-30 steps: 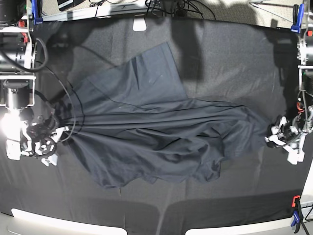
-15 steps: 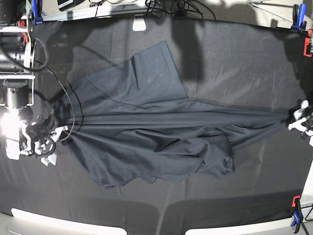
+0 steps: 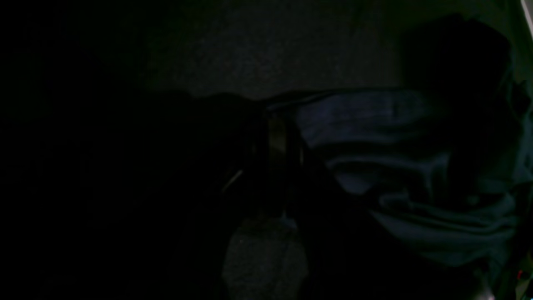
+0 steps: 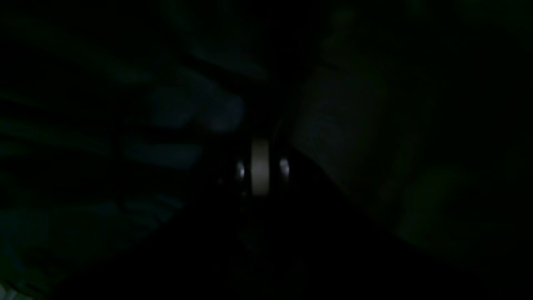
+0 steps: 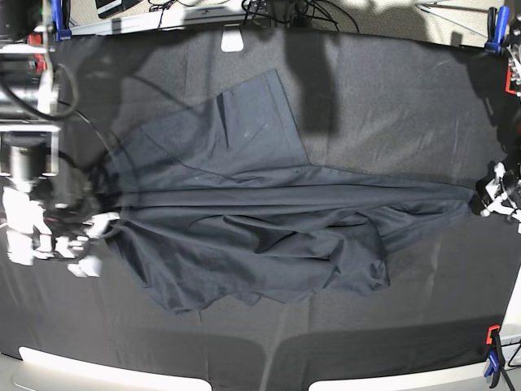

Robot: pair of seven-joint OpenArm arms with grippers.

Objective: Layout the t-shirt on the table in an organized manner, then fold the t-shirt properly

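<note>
The dark charcoal t-shirt (image 5: 252,220) lies stretched sideways across the black table (image 5: 391,90), with a taut ridge running from one gripper to the other. One flap reaches toward the far edge, and rumpled folds hang toward the near edge. My left gripper (image 5: 487,198) is at the table's right edge, shut on the shirt's right tip. My right gripper (image 5: 91,230), blurred, is shut on the shirt's left end. The left wrist view is very dark and shows bunched shirt folds (image 3: 395,125) beside the fingers. The right wrist view is almost black.
Blue-and-orange clamps grip the table's edges at the far left (image 5: 58,20), far right (image 5: 493,26) and near right (image 5: 492,352). A white tab (image 5: 233,39) sits at the far edge. White corner pieces (image 5: 98,375) line the near edge. Cables lie behind the table.
My left gripper has pulled the shirt's right end out to the table's right edge, drawing the fabric taut. My right gripper on the other side is now blurred and has shifted slightly.
</note>
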